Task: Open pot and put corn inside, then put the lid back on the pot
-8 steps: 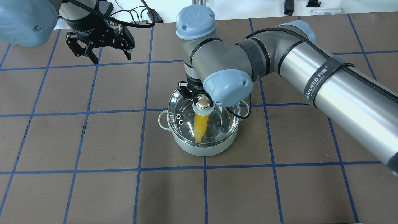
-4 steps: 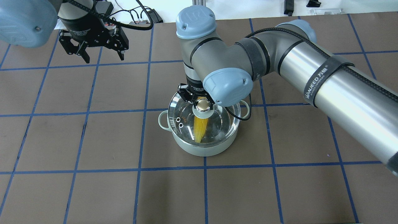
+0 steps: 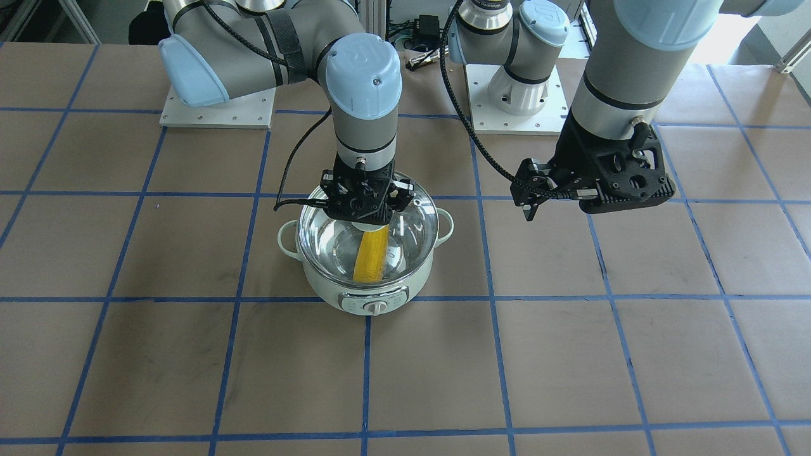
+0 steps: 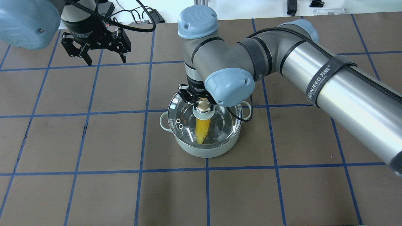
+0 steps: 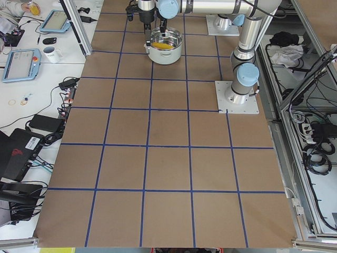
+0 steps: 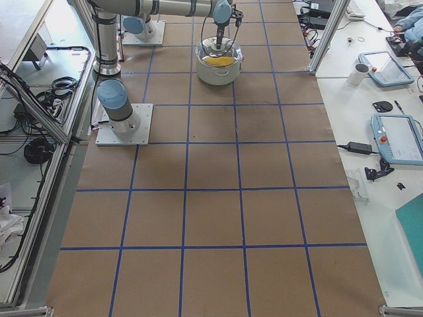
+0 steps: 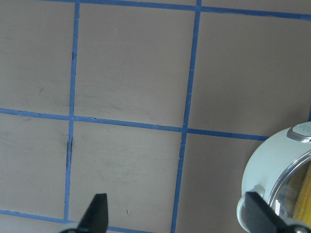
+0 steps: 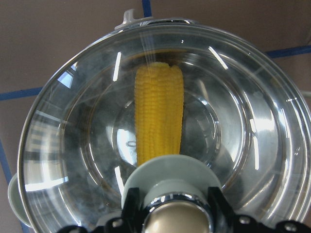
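Vertically, right claw [image 4: 204,106] pinches the lid [image 4: 221,121] over the pot [image 4: 205,151]; left claw [image 4: 105,59] hangs spread.

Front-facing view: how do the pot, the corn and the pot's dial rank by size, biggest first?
1. pot, clearly the largest.
2. corn, though the right tool on the lid hides its far end.
3. dial, the smallest.
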Tool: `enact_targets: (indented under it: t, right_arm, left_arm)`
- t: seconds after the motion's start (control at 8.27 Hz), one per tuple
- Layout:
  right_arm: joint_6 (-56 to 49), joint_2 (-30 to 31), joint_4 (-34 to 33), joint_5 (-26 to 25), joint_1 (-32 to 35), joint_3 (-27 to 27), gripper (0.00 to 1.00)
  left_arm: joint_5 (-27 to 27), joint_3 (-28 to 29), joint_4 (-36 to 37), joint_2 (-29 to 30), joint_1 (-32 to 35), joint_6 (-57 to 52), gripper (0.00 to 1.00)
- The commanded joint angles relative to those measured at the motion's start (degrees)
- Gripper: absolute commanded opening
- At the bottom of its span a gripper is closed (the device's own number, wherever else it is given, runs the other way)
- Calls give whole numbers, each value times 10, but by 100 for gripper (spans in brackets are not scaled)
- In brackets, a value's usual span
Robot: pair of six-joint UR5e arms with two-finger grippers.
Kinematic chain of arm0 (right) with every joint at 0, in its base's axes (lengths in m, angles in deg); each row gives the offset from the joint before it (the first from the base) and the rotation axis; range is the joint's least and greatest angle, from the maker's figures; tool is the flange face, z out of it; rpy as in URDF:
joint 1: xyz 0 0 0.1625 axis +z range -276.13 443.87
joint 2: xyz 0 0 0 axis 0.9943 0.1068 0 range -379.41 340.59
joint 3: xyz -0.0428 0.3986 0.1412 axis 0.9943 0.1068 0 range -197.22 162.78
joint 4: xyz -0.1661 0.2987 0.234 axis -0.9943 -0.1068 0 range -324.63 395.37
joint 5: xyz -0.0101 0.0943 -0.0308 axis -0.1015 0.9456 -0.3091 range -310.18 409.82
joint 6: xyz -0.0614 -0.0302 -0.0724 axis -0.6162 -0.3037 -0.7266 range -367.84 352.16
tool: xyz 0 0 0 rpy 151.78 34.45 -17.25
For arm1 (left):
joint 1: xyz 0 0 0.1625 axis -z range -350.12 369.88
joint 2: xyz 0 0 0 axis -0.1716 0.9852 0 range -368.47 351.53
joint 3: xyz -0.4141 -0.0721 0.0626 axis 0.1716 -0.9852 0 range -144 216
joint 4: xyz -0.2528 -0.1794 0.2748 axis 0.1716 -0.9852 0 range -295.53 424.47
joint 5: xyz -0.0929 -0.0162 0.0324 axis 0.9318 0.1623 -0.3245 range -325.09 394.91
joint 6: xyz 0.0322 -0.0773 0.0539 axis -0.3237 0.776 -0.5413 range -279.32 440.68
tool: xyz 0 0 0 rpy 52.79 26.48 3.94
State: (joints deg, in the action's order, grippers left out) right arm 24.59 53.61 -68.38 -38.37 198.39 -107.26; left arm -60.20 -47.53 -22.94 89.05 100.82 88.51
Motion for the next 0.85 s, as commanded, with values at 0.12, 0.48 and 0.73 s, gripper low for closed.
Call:
enact_targets:
  t: [0.12, 0.48, 0.73]
  right_arm:
    - [-7, -2, -1, -1, 0, 0, 25]
    - [-18, -2, -2, -8, 0, -1, 27]
    - [-18, -2, -2, -8, 0, -1, 27]
  left_arm:
    - [-1, -9, 8, 0, -1, 3, 100]
    - [3, -10, 10, -1, -3, -1, 100]
    - [2, -9, 12, 0, -3, 2, 100]
